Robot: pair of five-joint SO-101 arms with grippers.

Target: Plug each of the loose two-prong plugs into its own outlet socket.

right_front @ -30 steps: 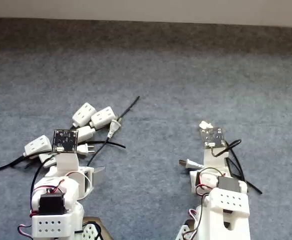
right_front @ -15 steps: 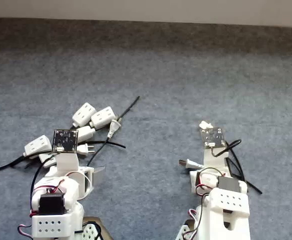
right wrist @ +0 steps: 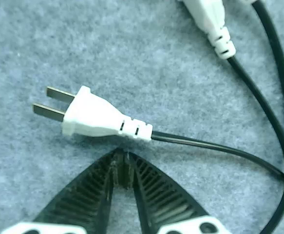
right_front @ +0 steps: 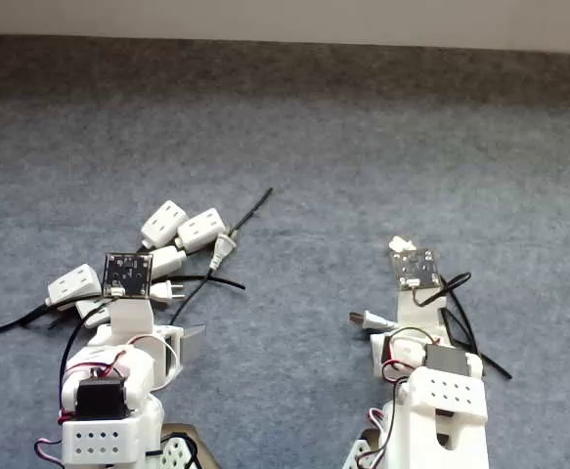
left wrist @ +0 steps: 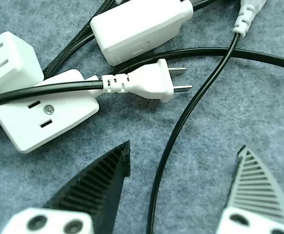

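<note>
From my seat I saw the left arm (right_front: pixel 109 391) and the right arm (right_front: pixel 441 391) both parked at the table's (right_front: pixel 363 147) near edge, one toward each near corner. A cluster of white sockets (right_front: pixel 201 230) and black cords lay just beyond the left arm, toward the near-left part of the table. The left gripper (left wrist: pixel 184 146) hung low over that clutter with its jaws spread wide and nothing between them but a black cable (left wrist: pixel 180 126) running across the cloth. Just past its tips lay the left plug (left wrist: pixel 146 84), loose on its side, both prongs bare. Its cord crossed the edge of a flat socket (left wrist: pixel 39 114) whose slots faced up. The right gripper (right wrist: pixel 122 156) had its jaws pressed together, gripping nothing. The right plug (right wrist: pixel 95 119) lay just beyond their tips, flat on the table with its prongs free, and I could not tell whether the tips touched it. A third plug (right wrist: pixel 210 22) lay a little farther out, its black cord curving back alongside the right plug's cord. None of these plugs sat in a socket.
</note>
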